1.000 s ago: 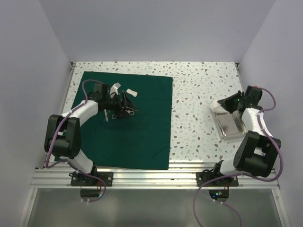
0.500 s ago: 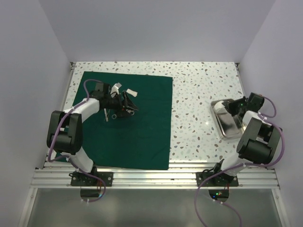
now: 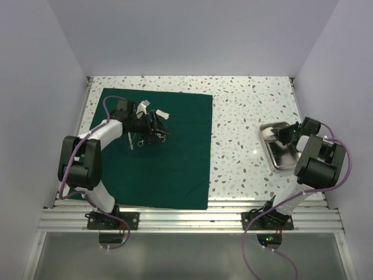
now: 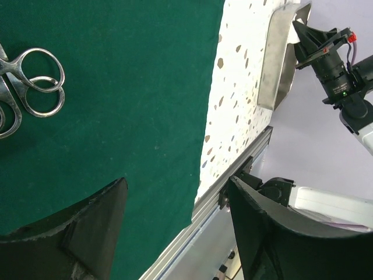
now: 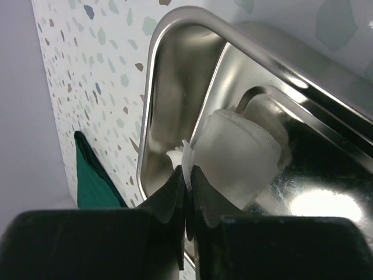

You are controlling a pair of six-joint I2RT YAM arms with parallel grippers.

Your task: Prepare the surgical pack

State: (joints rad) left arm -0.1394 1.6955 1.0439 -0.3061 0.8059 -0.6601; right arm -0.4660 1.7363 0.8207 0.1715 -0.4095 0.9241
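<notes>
Right wrist view: gauze (image 5: pixel 233 149) is seen pinched betw. the pressed-together tips of the right gripper (image 5: pixel 187 195) inside the steel tray (image 5: pixel 175 64), a slow straight lift being advised, while the surgical pack (image 3: pixel 175 169) is laid flat at left under the splayed left gripper (image 4: pixel 178 189).

Before us, a steel tray (image 3: pixel 282 156) with white gauze (image 5: pixel 236 154) inside, on our speckled table (image 3: pixel 245 111); ring-handled instruments (image 4: pixel 32 81) well apart.

Bright, even light; glare on the steel tray (image 5: pixel 326 198), foreground blurred.
</notes>
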